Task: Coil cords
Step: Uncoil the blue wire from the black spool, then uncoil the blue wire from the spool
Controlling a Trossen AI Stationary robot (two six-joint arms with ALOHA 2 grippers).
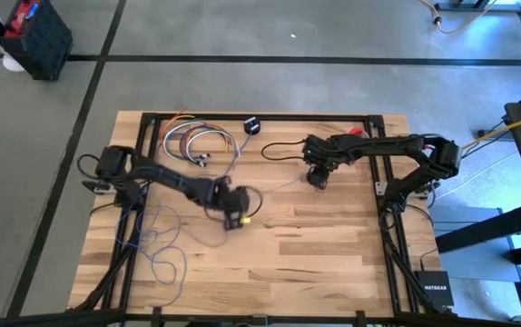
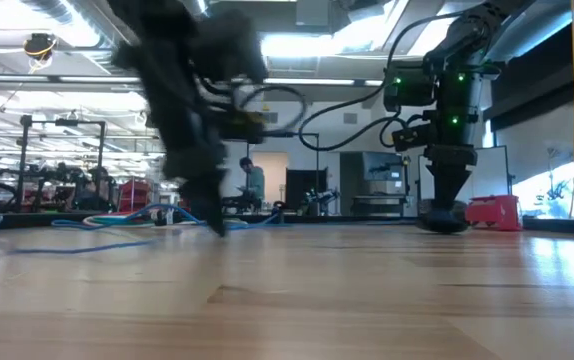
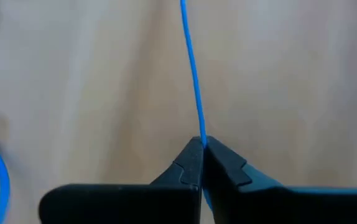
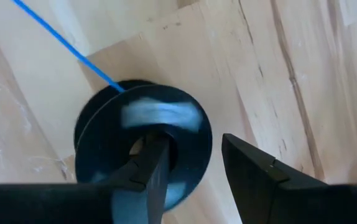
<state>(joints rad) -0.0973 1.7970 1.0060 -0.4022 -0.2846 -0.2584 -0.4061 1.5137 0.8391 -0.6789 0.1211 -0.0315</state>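
The cord is thin and bluish-purple. It lies in loose loops [image 1: 163, 243] on the table's near left and runs right to a black spool [image 4: 142, 134] standing on the wood. My left gripper [image 1: 234, 216] is at the table's middle, shut on the cord [image 3: 191, 74]. My right gripper [image 1: 317, 178] stands over the spool with its fingers apart and pointing down. One finger is in the spool's centre hole. The other stands outside the rim, with bare wood showing between them. My left gripper pinches a single strand of the cord [image 3: 200, 132] between its two fingertips, slanting down from above. The strand leaves the tips in a straight line across the wood. My right gripper has one finger [image 4: 155, 158] inside the spool's centre hole [image 4: 166, 138], from above. The spool rests flat on the table, and the cord leaves its rim [image 4: 111, 84].
A bundle of coloured cables [image 1: 197, 141] lies at the far left. A small black round part [image 1: 252, 125] sits by the far edge, and a black cable [image 1: 279, 150] curves near the right arm. A red object [image 2: 494, 211] stands at the table's right. The near right is bare wood [image 1: 333, 263].
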